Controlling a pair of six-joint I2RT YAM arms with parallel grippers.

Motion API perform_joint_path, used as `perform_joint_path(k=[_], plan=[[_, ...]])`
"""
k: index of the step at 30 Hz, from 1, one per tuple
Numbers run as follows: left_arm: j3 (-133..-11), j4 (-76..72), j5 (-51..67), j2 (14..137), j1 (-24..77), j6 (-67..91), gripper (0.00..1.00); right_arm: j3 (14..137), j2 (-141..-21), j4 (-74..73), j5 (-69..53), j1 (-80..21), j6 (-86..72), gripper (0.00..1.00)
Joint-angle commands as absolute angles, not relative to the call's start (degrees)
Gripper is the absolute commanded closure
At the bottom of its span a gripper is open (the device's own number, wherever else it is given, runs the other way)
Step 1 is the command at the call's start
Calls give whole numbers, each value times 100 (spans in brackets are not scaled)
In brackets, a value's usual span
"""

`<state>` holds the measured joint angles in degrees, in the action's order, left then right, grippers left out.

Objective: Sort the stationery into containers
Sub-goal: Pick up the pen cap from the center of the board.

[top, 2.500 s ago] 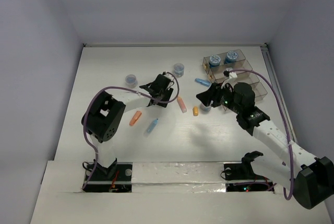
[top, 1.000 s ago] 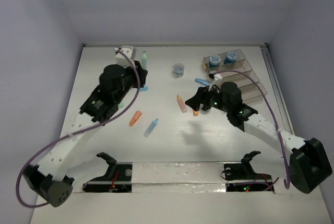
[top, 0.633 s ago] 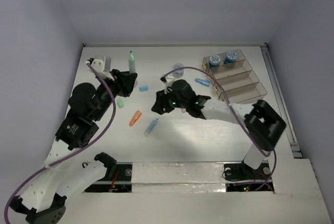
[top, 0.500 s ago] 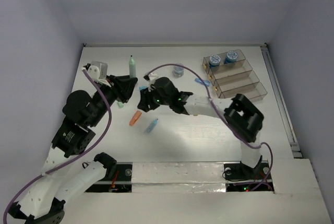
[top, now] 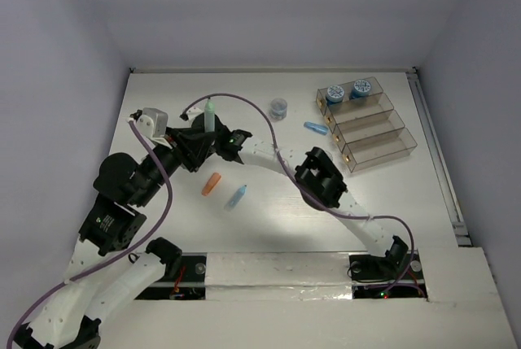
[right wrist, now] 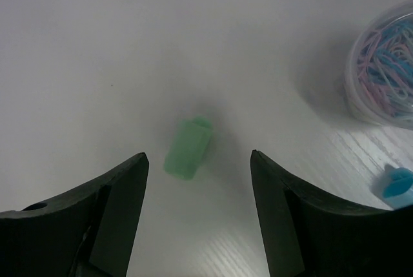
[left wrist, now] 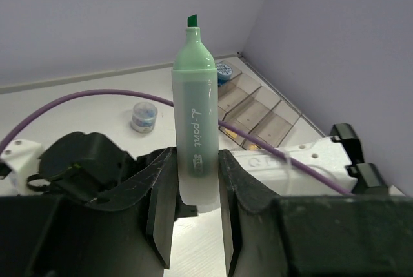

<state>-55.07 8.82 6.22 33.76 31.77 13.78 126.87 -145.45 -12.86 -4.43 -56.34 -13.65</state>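
White tabletop (top: 391, 202) under pale lilac walls carries the job. The item in hand is the uncapped pale-green plastic highlighter (left wrist: 193, 96), held upright off the surface with its chisel tip up. The left gripper (left wrist: 195, 190) clamps it at the barrel, over the left half of the table. Half a second ago it stood a little farther back, and the right arm has come nearer to it. The bigger change is that arm: a couple of seconds ago it worked beside the stepped rack of clear smoky plastic bins (top: 383, 144). It has since swung right across to the left. The right gripper (right wrist: 197, 154) now hangs with its jaws spread wide, holding nothing, above the short green plastic cap (right wrist: 188, 148), which lies on the table between them. I read this as a cap-collecting or recapping step, not yet a drop into a bin. Off to one side of the cap sits a small clear round jar of coloured paper clips (right wrist: 387, 73). Further out, an orange stick (top: 212, 184) and a light-blue stick (top: 237, 196) lie loose. Two blue round rolls (top: 334, 94) already rest in the rack's farthest bin.
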Motion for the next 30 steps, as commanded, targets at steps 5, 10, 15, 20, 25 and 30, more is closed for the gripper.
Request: perform_joint_path(k=[5,10,15,20,25,30], plan=[[-5326,343,1081,3340,3068,1283,100,13737,-15231,-1951,-299,-5783,-1090,29],[-5230,299,1160,3349,2997,1274,100,13772,-15398,-1899,-229,-5783,-1081,32],[-5133,229,1388,3375,2734,1318,100,13729,-15460,-1820,280,-5950,-835,40],[-5080,185,1424,3366,2681,1345,100,13053,-15144,-1198,264,-5950,-791,53],[-5027,193,1450,3419,2628,1345,100,12885,-14941,-958,325,-5950,-686,70],[-4983,185,1406,3401,2576,1327,100,12422,-14652,-590,308,-5950,-685,80]])
